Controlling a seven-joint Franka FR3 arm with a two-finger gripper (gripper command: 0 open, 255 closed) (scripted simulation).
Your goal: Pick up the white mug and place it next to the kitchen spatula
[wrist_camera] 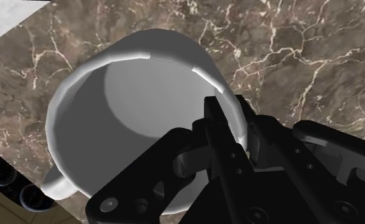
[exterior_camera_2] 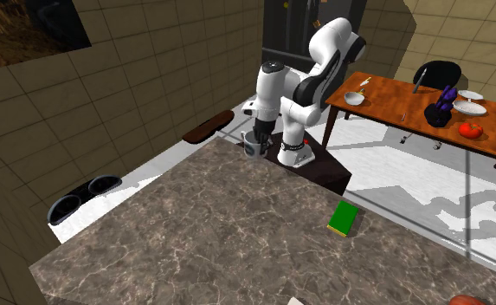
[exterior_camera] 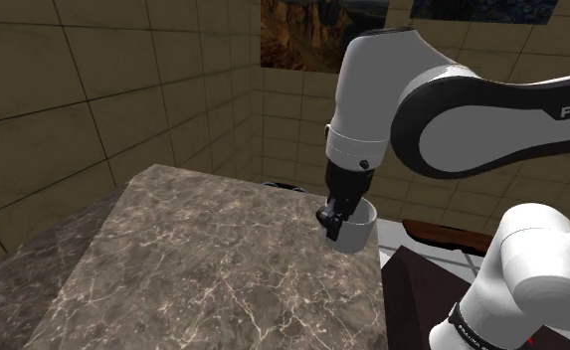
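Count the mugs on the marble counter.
1. The white mug is at the counter's far edge in the second exterior view, its rim clasped by the gripper. The arm may hide more.

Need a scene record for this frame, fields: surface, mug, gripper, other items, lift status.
surface: brown veined marble countertop
mug: white handled mug, upright, near the countertop's edge
gripper: all-black two-finger gripper, shut on the mug's wall, one finger inside, one outside
other: green book, flat on the countertop, apart from the mug
lifted: cannot tell
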